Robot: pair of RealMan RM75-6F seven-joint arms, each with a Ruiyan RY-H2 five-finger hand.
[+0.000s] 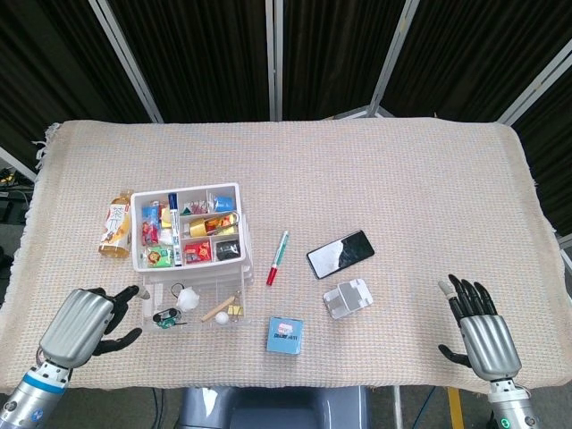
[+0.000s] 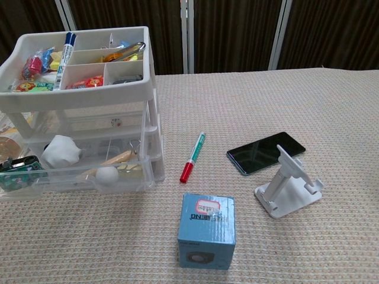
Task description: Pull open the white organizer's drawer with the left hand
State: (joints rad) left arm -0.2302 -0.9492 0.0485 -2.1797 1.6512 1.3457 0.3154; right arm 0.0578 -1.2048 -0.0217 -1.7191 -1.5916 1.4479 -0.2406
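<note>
Drawer [image 1: 198,305]: pulled out, we judge the task done (nothing left); left hand [image 1: 79,325] beside it, fingers spread, empty.

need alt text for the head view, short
A white organizer sits on a cloth-covered table with its clear drawer pulled open; the left hand is beside it, holding nothing. A pen, phone and blue box lie nearby.
</note>
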